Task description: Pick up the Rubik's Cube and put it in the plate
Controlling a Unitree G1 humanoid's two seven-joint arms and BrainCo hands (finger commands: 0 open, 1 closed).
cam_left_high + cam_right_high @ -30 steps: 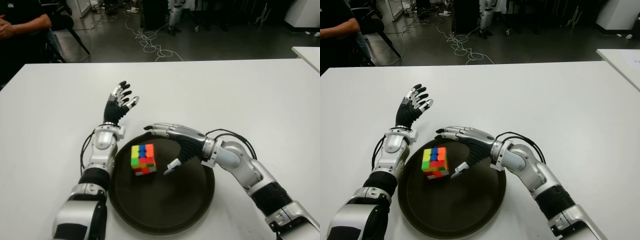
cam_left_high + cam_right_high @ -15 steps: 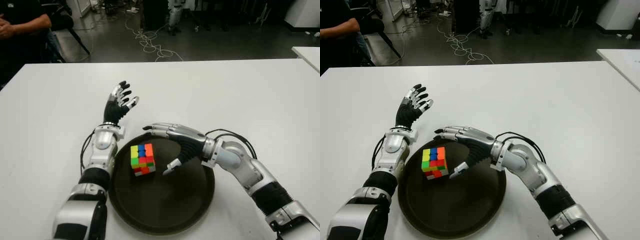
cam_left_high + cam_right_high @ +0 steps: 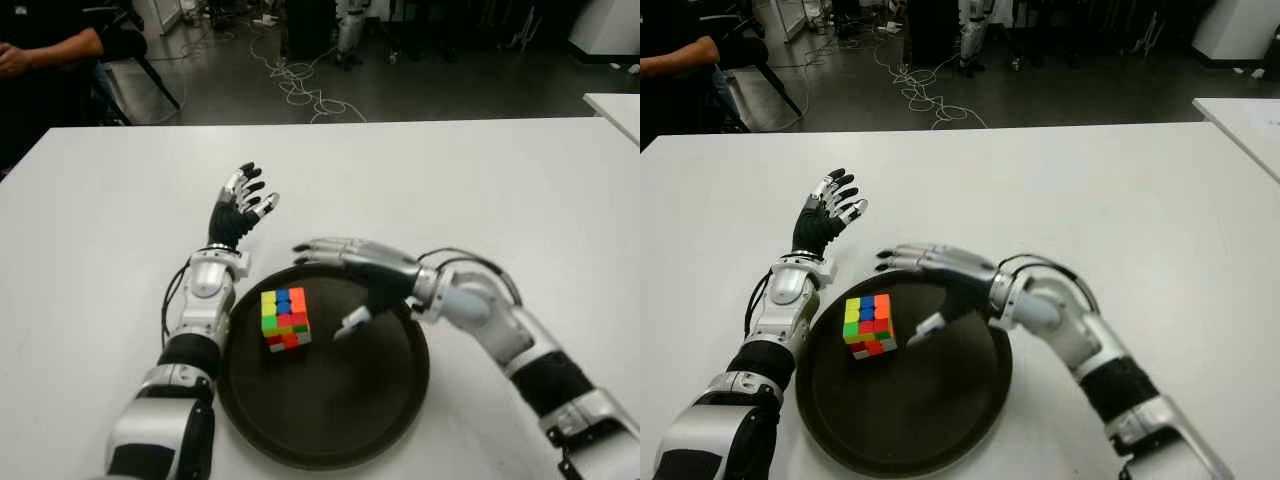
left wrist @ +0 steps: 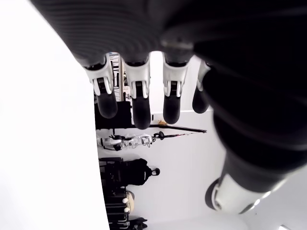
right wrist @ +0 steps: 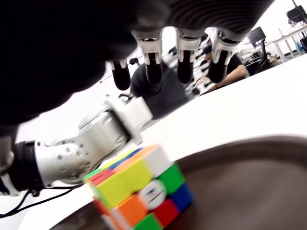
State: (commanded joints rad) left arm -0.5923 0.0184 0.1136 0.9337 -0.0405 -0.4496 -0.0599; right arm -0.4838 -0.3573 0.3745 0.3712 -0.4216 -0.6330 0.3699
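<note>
The Rubik's Cube (image 3: 284, 317) lies inside the dark round plate (image 3: 370, 400), toward its left side, with no hand touching it. My right hand (image 3: 335, 285) hovers open just right of the cube, fingers spread above the plate's far rim, thumb pointing down. The right wrist view shows the cube (image 5: 139, 189) lying free on the plate (image 5: 240, 187) below the spread fingertips (image 5: 149, 72). My left hand (image 3: 240, 205) stays open over the white table (image 3: 480, 190), beyond the plate's left rim.
A person sits at the far left corner behind the table (image 3: 45, 45). Cables lie on the floor beyond the far edge (image 3: 300, 80). Another white table's corner (image 3: 615, 105) shows at the right.
My right hand has lifted and drawn back a little to the right, away from the cube. The cube and the left hand have stayed put.
</note>
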